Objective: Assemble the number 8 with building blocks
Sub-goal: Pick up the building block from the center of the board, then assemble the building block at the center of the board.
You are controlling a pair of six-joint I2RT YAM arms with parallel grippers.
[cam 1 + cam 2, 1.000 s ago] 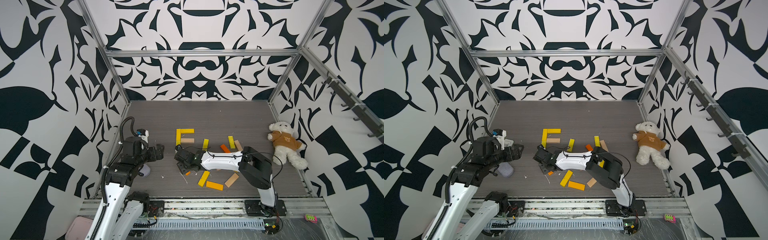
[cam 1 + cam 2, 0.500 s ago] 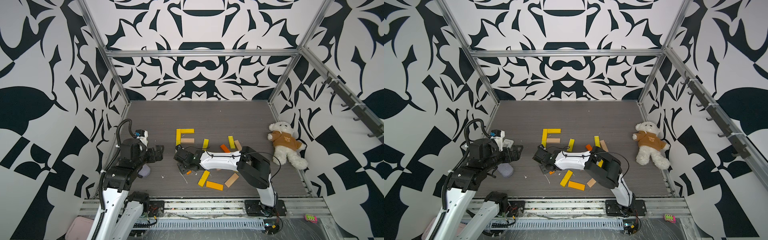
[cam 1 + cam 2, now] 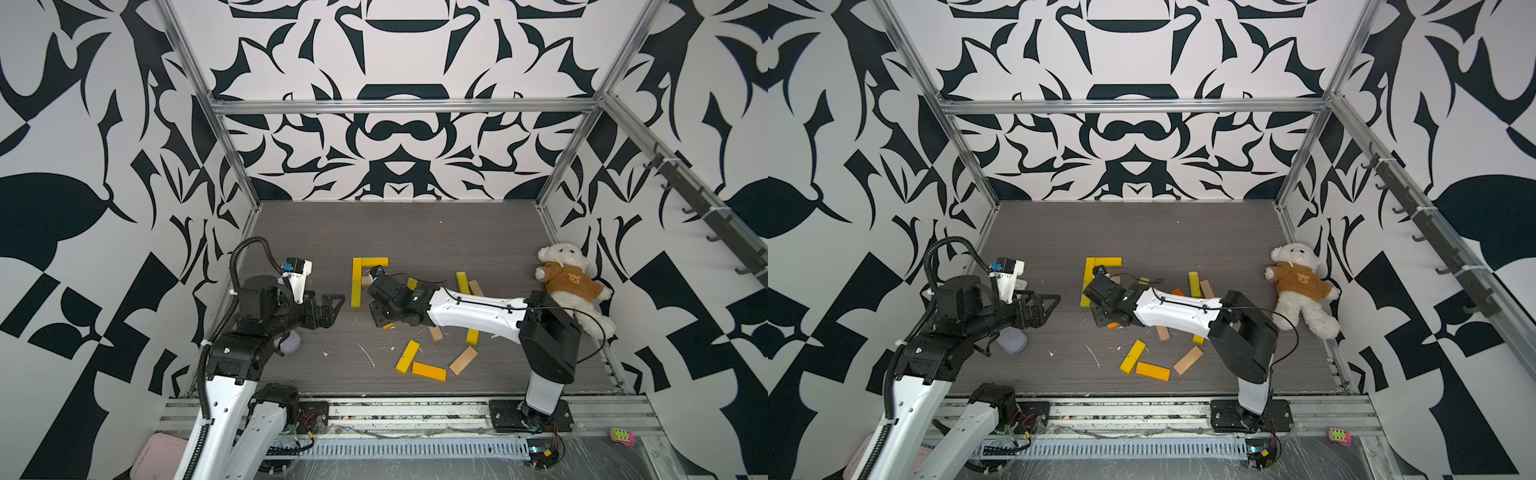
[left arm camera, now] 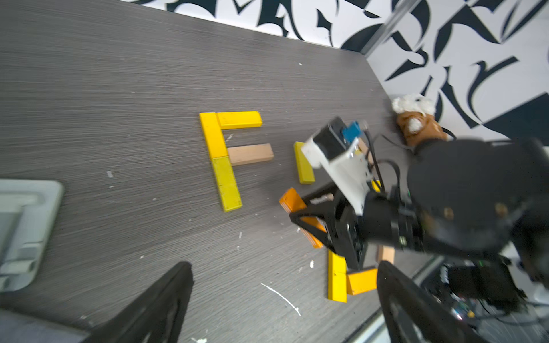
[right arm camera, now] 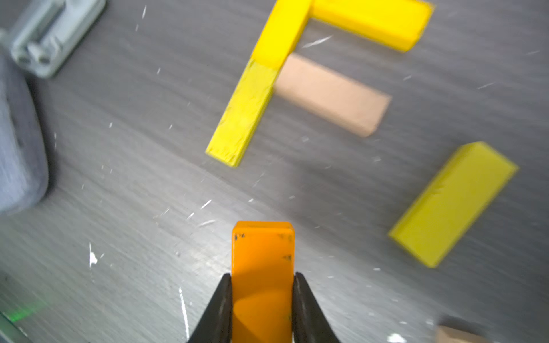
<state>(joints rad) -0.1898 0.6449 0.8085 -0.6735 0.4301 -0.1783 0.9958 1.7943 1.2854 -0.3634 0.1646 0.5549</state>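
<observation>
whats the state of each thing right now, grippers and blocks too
right gripper, shut on orange block
orange block, gripped around its middle
left gripper, open, empty
placed yellow blocks, three flat, touching, forming a corner
tan block, flat, touching the yellow ones
teddy bear, lying on its back

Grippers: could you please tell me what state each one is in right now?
Left gripper: open, holding nothing.
Right gripper: shut on the orange block.
</observation>
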